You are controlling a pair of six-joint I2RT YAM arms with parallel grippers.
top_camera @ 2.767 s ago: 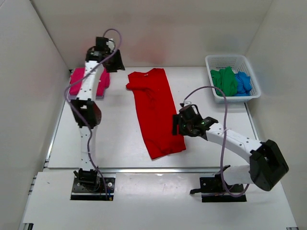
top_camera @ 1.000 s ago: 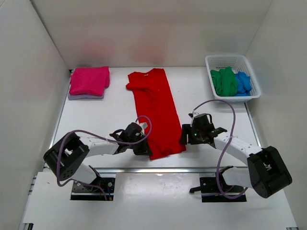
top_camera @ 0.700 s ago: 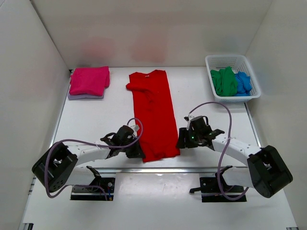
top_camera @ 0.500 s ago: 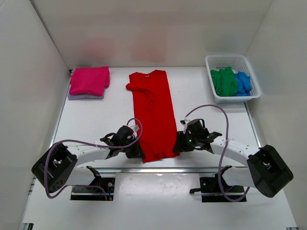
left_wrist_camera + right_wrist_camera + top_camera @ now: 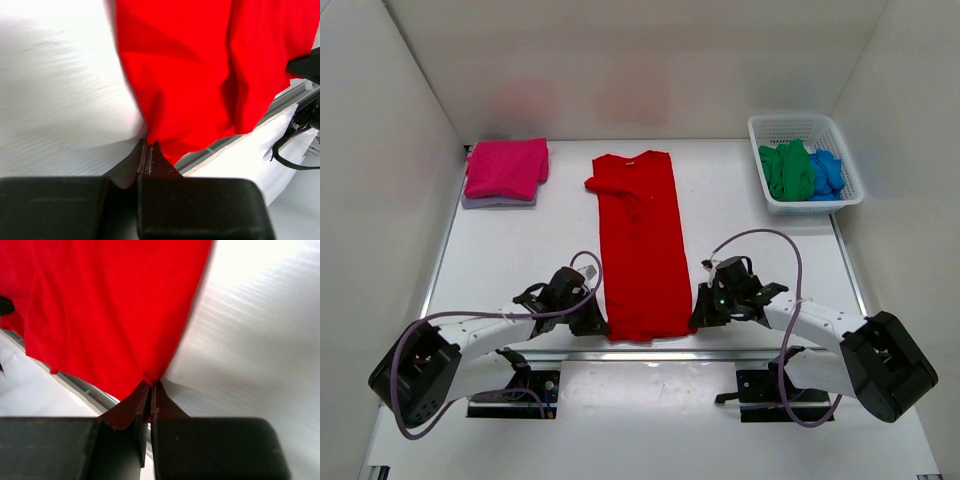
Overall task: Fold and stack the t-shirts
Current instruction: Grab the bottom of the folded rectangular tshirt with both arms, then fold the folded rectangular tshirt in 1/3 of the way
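A red t-shirt (image 5: 638,240) lies folded lengthwise into a long strip down the middle of the table, collar at the far end. My left gripper (image 5: 598,322) is shut on its near left corner, and in the left wrist view (image 5: 148,143) the red cloth (image 5: 185,75) is pinched between the jaws. My right gripper (image 5: 697,318) is shut on the near right corner, which shows at the right wrist view's jaws (image 5: 150,385). A folded magenta-pink t-shirt (image 5: 506,168) rests at the far left. Green (image 5: 788,168) and blue (image 5: 827,170) t-shirts lie in the basket.
The white mesh basket (image 5: 804,128) stands at the far right. The pink shirt sits on a pale folded layer (image 5: 485,203). The table's near metal edge (image 5: 650,352) runs just below the shirt's hem. White walls close in on both sides.
The right gripper has closed on the shirt's near right corner. Both grippers have drawn the hem toward the near edge, straightening the shirt.
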